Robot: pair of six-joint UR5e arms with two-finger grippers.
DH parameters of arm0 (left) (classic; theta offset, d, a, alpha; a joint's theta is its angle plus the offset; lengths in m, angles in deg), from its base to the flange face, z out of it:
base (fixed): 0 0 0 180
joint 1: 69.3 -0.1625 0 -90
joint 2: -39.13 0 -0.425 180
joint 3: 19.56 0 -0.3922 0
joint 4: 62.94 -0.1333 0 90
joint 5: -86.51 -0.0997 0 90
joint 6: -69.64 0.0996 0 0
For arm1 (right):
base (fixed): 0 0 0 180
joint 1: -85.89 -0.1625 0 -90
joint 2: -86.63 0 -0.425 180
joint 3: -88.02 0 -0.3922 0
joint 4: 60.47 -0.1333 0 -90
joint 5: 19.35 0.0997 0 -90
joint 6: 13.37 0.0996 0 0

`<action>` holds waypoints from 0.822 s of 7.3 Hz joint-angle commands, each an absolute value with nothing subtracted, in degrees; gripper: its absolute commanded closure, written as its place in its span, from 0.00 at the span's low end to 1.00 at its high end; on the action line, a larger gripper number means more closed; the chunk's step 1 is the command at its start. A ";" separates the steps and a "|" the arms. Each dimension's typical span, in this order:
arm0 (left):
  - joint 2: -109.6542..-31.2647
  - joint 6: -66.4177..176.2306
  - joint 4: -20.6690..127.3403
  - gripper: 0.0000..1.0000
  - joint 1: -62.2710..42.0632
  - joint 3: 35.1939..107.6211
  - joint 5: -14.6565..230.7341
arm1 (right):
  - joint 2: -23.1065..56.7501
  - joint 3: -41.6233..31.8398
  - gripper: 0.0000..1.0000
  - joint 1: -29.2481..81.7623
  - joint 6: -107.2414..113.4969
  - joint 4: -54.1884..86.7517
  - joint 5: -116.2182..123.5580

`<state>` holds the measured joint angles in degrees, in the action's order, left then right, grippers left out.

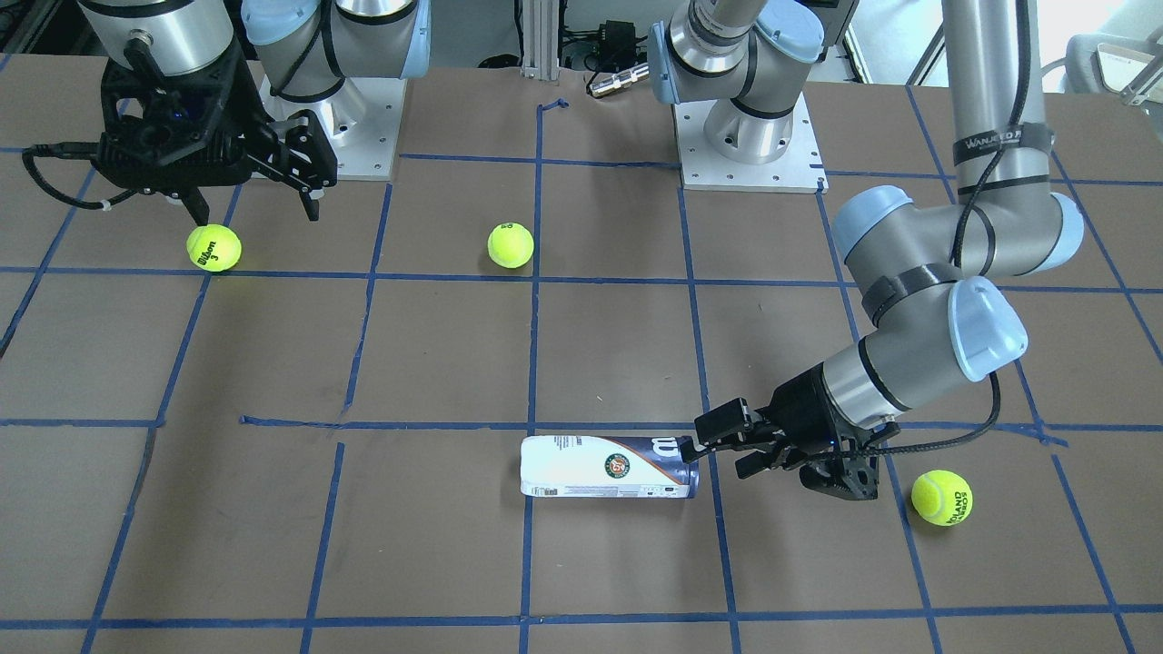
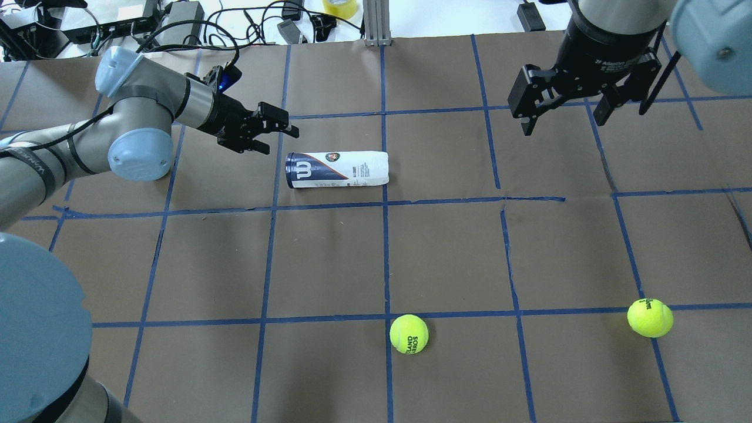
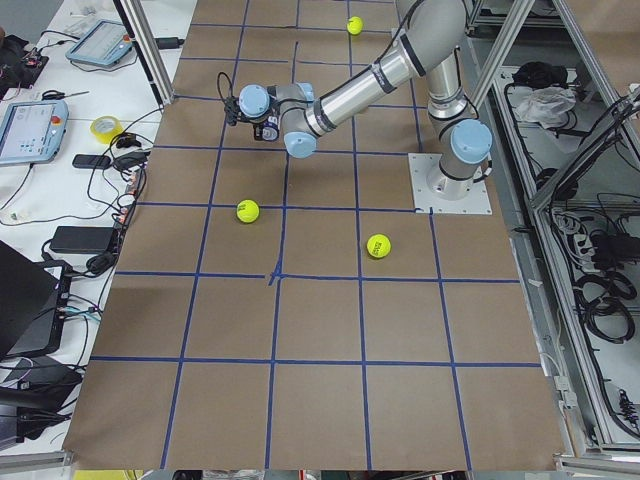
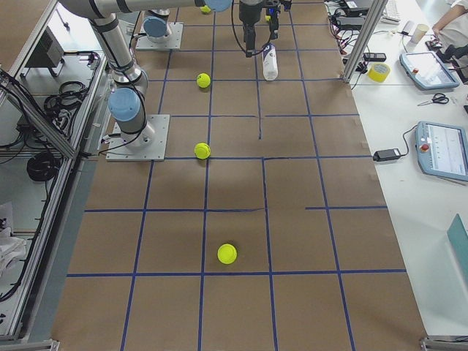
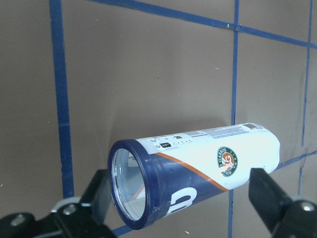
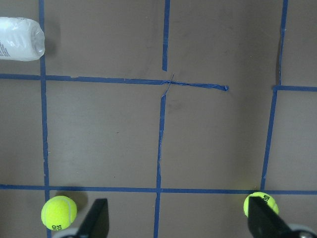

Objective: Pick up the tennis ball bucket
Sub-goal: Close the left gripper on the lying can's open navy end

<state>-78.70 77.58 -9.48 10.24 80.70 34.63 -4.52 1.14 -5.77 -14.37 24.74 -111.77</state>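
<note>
Fingers (image 5: 99, 191) of the left hand (image 2: 277, 138) fill the bottom edge of its wrist view. They are spread wide apart with nothing clamped between them. That view frames the navy-rimmed end of the tennis ball bucket (image 2: 338, 170) between them. From overhead the fingertips stand just beside that end, and I cannot confirm contact.

The bucket lies on its side on the table (image 2: 446, 258). Its navy end points toward the left hand and its white end away, toward the middle of the table. The white end rests over one of the blue tape lines (image 2: 385, 247). The round emblem (image 5: 227, 161) shows on the upper side of the label.

The third ball (image 1: 942, 497) lies on the table near the left hand's wrist, on the side away from the bucket, and is not touching it.

The right hand (image 2: 564, 120) hangs above the far right part of the table, well apart from the bucket, its fingers also spread and holding nothing. In the front-facing view the Wilson ball (image 1: 214, 248) lies just below one of its fingertips. There is a large height gap between them.

The middle ball (image 1: 511, 245) sits alone on the robot's side of the table, between the two arm bases.
</note>
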 commanded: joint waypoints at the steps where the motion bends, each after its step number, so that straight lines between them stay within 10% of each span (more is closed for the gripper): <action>1: -80.57 75.63 -9.24 0.00 10.24 80.98 38.22 | -4.51 1.00 0.00 -5.69 -14.77 26.10 -111.29; 6: -81.36 72.55 -8.46 0.00 10.33 82.04 40.89 | -4.69 -0.49 0.00 -5.61 -17.06 28.48 -108.91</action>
<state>-81.21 73.39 -8.97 10.26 81.90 40.84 -4.61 -0.25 -5.62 -16.97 28.49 -108.83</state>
